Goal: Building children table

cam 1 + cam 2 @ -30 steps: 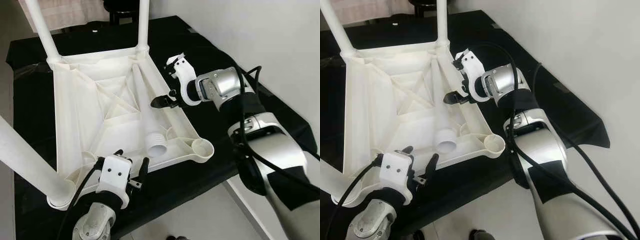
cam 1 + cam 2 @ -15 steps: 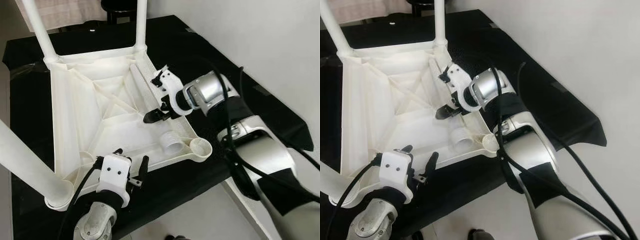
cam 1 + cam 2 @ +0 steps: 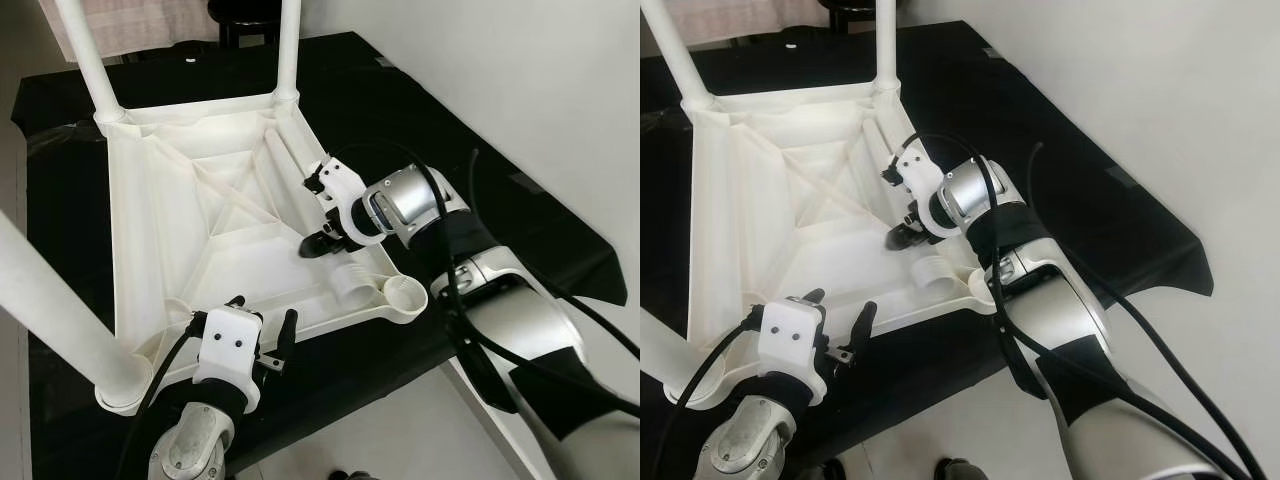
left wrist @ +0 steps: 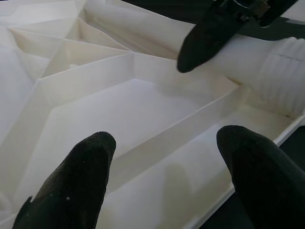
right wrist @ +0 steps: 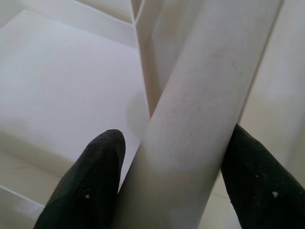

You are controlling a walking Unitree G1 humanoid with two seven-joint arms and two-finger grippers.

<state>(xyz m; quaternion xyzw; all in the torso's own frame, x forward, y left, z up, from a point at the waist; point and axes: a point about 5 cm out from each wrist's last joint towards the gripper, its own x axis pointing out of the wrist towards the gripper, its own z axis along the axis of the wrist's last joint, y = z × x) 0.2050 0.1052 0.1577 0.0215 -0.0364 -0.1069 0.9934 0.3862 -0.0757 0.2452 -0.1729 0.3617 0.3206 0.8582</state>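
Note:
A white plastic children's table point(image 3: 150, 230) lies upside down on a black cloth. A loose white leg point(image 3: 285, 165) rests inside its underside along the right rim, threaded end point(image 3: 350, 280) beside the empty corner socket point(image 3: 405, 295). My right gripper point(image 3: 325, 240) reaches in from the right and is shut on this leg point(image 5: 205, 86), one black finger point(image 5: 90, 176) on each side. At the table's near rim my left gripper point(image 3: 262, 315) is open, its fingers point(image 4: 81, 176) apart over the ribbed underside, holding nothing.
Three fitted legs stand up: two at the far corners point(image 3: 90, 60) point(image 3: 288, 45) and one at the near left point(image 3: 50, 310). The black cloth point(image 3: 400, 110) runs right to a white wall. Light floor point(image 3: 400, 430) lies past the near edge. Cables trail along my right arm.
My right gripper came in from over the right rim and closed around the loose leg. The leg's threaded end slid toward the near right corner. The left gripper stayed put.

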